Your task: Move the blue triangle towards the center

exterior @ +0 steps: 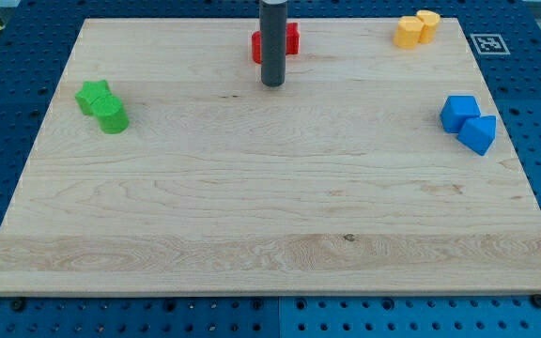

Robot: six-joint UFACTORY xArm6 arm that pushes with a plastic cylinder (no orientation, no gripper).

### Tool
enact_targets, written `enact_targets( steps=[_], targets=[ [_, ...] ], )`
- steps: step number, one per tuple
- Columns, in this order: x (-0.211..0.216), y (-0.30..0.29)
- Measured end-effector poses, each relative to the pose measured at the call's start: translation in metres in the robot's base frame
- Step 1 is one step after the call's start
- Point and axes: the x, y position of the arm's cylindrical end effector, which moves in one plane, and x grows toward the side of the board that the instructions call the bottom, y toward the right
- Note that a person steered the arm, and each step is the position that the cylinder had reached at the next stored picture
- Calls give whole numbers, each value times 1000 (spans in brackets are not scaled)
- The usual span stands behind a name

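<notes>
Two blue blocks (468, 122) far right of my tip (272, 84).

My tip (272, 84) rests near the counter's (270, 244) top, just below the red blocks (289, 39), well apart from the blue triangle (478, 133) and blue cube (459, 112) at right.

Occlusion and cut-off, single camera view
Dark straight rod (272, 42) hides the red blocks' (292, 38) middle; the rod's top is cut by the frame's edge.

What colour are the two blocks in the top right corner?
Yellow. It shows in the camera view, the only one.
</notes>
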Motion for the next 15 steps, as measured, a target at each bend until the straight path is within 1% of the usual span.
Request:
enact_targets(
  steps=[1,3,5,6,7,8,9,10,12,15],
  targets=[
    [6,-1],
    [68,2],
    [132,32],
    [141,39],
    [141,39],
    [151,68],
    [182,122],
    [194,186],
    [202,344],
    [200,347]
  ],
)
